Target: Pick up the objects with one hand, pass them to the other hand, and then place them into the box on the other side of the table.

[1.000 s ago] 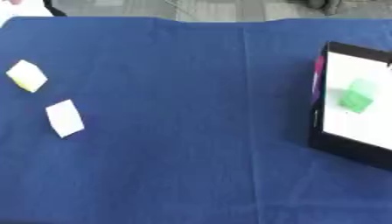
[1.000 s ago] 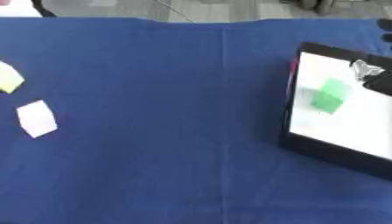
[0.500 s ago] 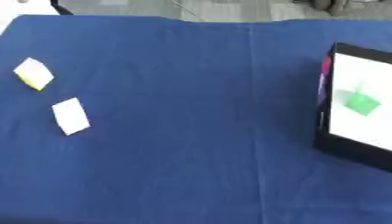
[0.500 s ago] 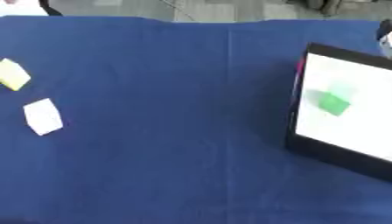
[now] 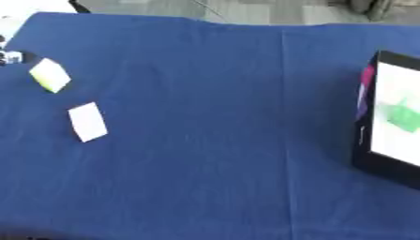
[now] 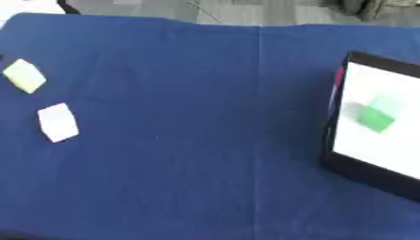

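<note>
Table: covered by a blue cloth (image 6: 189, 140), with a straight crease running from the far edge toward the near edge, right of centre.
Box (image 6: 334, 154): at the table's right side, black walls, white floor; its right part is cut off by the picture edge. A pink patch shows on the outside of its left wall.
Green block (image 6: 377, 118): inside the box, lying on the white floor, near the left wall but apart from it.
Yellow block (image 5: 50, 75): on the cloth at far left, pale yellow-green, turned corner-on to the camera.
White block (image 5: 87, 121): on the cloth, just nearer than the yellow block and slightly to its right; the two are close but do not touch.
Block-to-box relation: yellow and white blocks lie well apart from the box, on the opposite side of the table.
Left hand (image 5: 10, 57): only a small dark and silver part shows at the left edge of the left eye view, beside the yellow block on its far-left side; contact with the block cannot be told. Fingers: cannot tell whether spread or curled, too little shows.
Right hand: shows in neither view.
Background: grey floor beyond the table's far edge; a white patch at the upper left corner.
</note>
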`<state>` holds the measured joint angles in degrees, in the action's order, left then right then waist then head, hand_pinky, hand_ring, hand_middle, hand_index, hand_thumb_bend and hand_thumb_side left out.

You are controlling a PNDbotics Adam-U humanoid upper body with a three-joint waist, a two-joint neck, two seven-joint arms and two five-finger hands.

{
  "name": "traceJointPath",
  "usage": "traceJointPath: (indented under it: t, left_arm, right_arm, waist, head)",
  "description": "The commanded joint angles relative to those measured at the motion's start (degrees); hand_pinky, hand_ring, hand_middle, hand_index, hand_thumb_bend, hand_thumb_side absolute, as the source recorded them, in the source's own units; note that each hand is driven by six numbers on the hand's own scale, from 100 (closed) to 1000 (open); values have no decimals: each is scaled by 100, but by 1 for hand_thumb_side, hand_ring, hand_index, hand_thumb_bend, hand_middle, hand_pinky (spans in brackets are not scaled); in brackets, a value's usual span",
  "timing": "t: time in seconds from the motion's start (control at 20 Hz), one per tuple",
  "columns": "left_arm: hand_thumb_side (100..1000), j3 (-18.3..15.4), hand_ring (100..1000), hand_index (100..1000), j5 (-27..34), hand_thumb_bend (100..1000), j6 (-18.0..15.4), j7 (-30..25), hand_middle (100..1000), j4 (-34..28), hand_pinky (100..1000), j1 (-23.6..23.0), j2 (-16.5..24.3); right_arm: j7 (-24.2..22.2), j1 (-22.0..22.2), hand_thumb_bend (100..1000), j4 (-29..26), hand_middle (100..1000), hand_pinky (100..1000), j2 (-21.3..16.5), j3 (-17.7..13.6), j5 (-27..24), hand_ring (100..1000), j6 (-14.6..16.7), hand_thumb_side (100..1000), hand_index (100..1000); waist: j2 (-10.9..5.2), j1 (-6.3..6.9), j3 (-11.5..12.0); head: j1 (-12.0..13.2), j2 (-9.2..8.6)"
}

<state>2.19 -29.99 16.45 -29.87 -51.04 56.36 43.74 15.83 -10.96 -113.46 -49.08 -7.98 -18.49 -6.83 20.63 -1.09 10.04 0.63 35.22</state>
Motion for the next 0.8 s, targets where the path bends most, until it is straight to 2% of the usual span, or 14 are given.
traceJointPath:
  t: [0.05,0.25,0.5,0.8]
  left_arm:
    - [482,-31,891,884,-438,579,-89,-182,792,220,961,243,48]
    - [468,-109,898,883,-864,581,-77,-163,795,533,962,446,-116]
    - [469,-218,906,888,-1025,578,-45,-93,802,780,967,581,-234]
    - [451,-294,907,900,-1285,589,229,241,799,928,962,641,-267]
  right_arm:
    - [19,-66,100,-114,1000,1000,-95,-18,16,1000,-20,536,1000]
    - [5,-103,100,-114,1000,1000,-58,16,52,1000,-59,544,1000]
    - [-21,-155,100,-114,1000,1000,-2,61,100,1000,-117,550,1000]
    - [-66,-116,100,-114,1000,1000,68,112,208,1000,-139,549,1000]
  waist:
    - [-78,-7,-19]
    - [-29,-45,-56]
    - [39,-77,-122]
    - [102,-88,-174]
  head:
    - [108,-113]
    - [190,-185]
    - [207,-240]
    - [181,-245]
